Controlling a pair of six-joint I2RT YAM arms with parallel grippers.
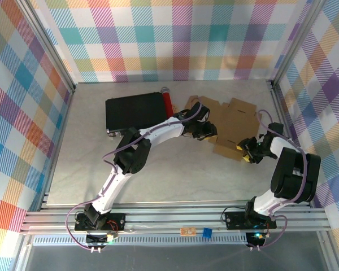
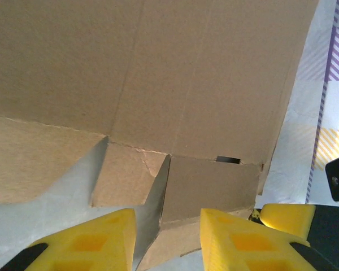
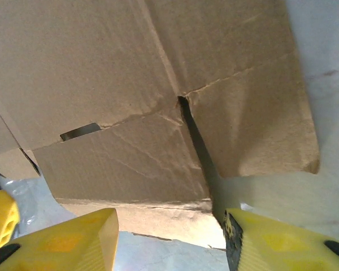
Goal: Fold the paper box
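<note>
The paper box [image 1: 231,121] is a brown cardboard sheet with creased flaps, lying partly folded at the middle right of the table. My left gripper [image 1: 206,134] meets it from the left. In the left wrist view its yellow fingers [image 2: 101,243] are narrowed on a folded side flap [image 2: 209,186] of the paper box [image 2: 158,73], and cardboard spans the gap between them. My right gripper [image 1: 250,153] is at the box's near right corner. Its jaws stand wide apart at the near edge of the paper box [image 3: 101,68], with cardboard between them.
A black rectangular case [image 1: 137,112] lies left of the box, with a small red cylinder [image 1: 167,101] at its right end. Metal frame rails [image 1: 279,113] and checked walls close in the table. The grey tabletop [image 1: 175,180] stretches in front of the box.
</note>
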